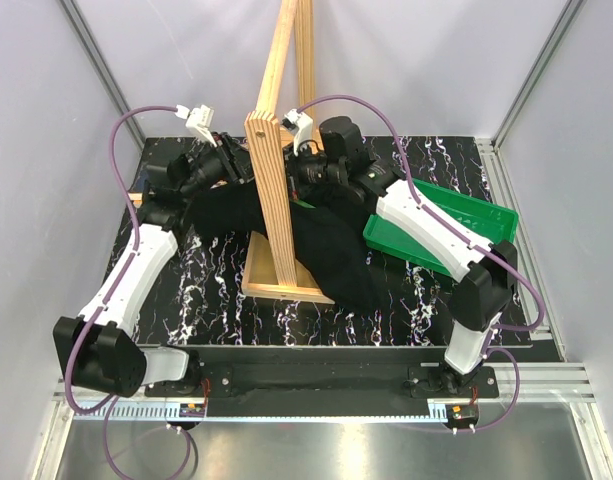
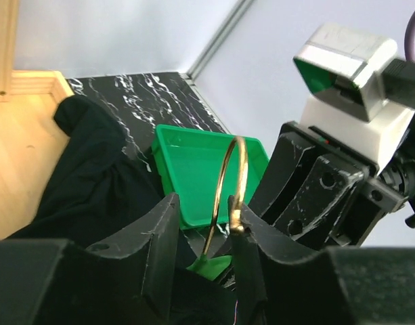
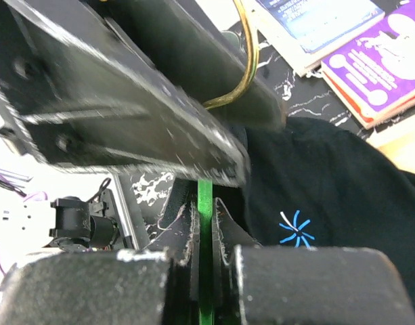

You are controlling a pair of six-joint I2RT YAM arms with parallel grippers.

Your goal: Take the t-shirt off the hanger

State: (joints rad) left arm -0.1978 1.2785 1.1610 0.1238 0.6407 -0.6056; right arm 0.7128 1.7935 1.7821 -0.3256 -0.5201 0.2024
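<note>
The black t-shirt (image 1: 326, 250) hangs from the hanger above the table and the base of the wooden stand; it also shows in the left wrist view (image 2: 92, 183) and in the right wrist view (image 3: 329, 176) with a small blue mark. The hanger's green bar (image 3: 205, 271) is clamped upright in my right gripper (image 3: 205, 203), which is behind the stand (image 1: 311, 170). The hanger's gold hook (image 2: 224, 176) stands between the fingers of my left gripper (image 2: 204, 203), which is open; the hook's tip touches the right finger (image 2: 251, 250). In the top view my left gripper (image 1: 231, 165) faces the right one closely.
A tall pale wooden stand (image 1: 271, 170) rises mid-table between the two arms, with its flat base (image 2: 17, 156) partly under the shirt. A green tray (image 1: 466, 215) sits at the right, under my right arm. Books (image 3: 369, 61) lie beyond the shirt.
</note>
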